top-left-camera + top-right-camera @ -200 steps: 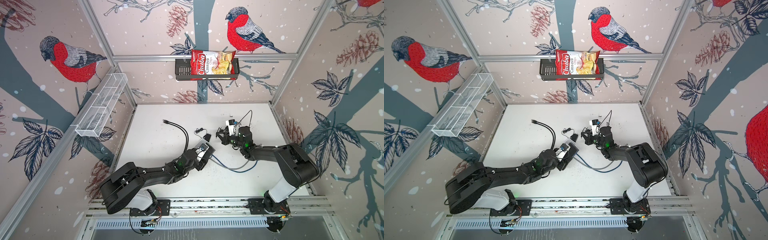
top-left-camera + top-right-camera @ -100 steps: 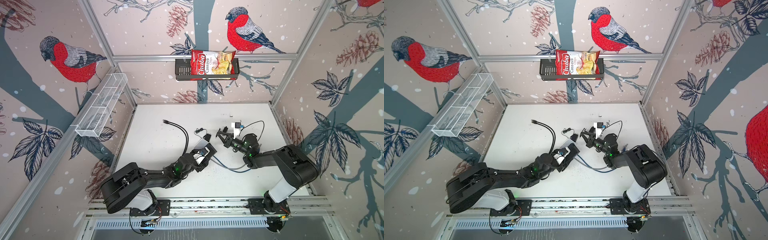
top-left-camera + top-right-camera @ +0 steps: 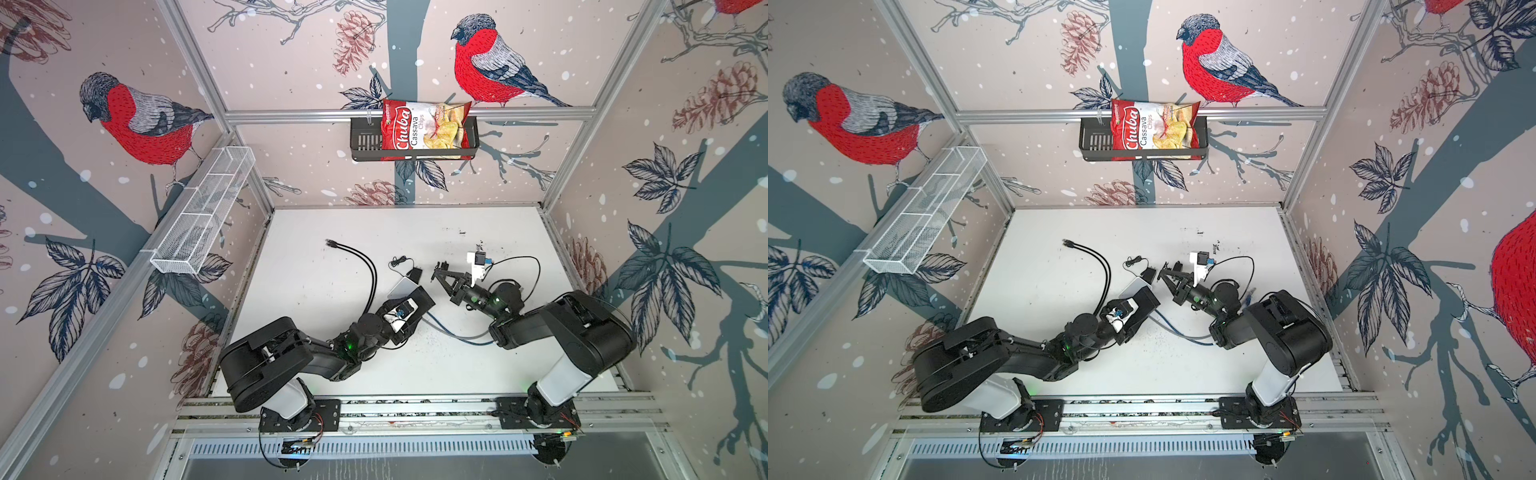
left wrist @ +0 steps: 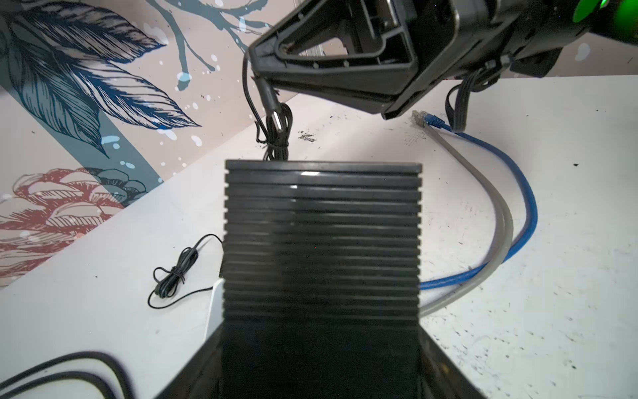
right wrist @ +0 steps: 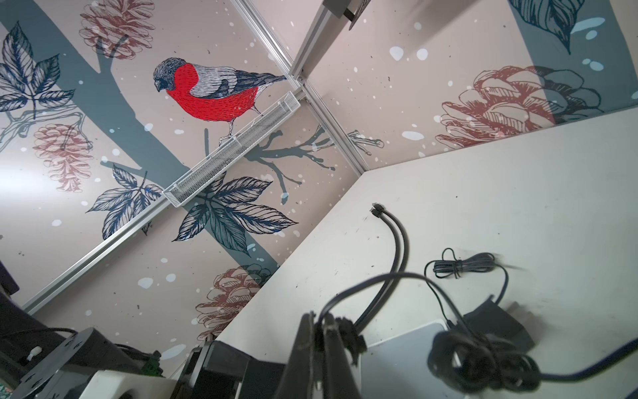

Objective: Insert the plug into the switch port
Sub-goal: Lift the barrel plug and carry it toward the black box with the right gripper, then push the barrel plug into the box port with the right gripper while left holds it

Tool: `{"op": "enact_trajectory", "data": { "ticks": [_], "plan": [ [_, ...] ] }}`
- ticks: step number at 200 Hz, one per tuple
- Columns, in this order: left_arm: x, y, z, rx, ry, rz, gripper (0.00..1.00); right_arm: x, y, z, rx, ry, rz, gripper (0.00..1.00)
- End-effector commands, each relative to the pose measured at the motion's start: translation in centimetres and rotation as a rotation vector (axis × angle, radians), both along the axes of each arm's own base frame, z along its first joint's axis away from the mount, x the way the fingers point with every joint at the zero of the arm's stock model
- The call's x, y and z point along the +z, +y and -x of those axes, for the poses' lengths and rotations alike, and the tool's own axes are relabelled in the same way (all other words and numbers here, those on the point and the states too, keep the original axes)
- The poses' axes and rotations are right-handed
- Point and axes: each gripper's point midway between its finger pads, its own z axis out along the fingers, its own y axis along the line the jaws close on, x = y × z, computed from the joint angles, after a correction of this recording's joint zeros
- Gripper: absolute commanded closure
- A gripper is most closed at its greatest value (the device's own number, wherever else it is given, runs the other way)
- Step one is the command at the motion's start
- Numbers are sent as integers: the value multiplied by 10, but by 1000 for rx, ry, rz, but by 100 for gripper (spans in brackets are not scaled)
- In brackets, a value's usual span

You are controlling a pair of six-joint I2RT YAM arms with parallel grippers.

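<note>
Right gripper (image 3: 435, 272): clamped on thin black barrel plug (image 4: 271, 108).
Left gripper (image 3: 411, 296): black ridged switch box (image 3: 401, 286) is held, just lower-left of plug.

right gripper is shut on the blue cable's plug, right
Not the blue one. The right gripper is shut on the barrel plug of the black power cord. The left wrist view shows this, with the blue cable lying loose on the table beside a grey cable, its plug untouched.
</note>
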Motion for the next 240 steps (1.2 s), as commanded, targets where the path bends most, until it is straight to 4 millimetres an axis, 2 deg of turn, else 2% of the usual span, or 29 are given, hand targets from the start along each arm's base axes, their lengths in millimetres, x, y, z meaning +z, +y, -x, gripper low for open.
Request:
{"op": "enact_trajectory", "data": {
  "ticks": [1, 61, 94, 168, 240],
  "plan": [
    [37, -2, -3, 6, -103, 116, 55, 24, -1, 12, 26, -102, -74, 93],
    [35, -3, -4, 10, -110, 139, 57, 30, -5, 25, 37, -142, -112, 94],
    [34, 2, -5, 29, -106, 134, 58, 46, -13, 23, 13, -182, -131, 94],
    [33, 6, -5, 47, -107, 146, 59, 73, -11, 37, 37, -257, -130, 94],
    [37, 7, -5, 51, -105, 170, 60, 61, 6, 47, 66, -248, -86, 94]
  ]
}}
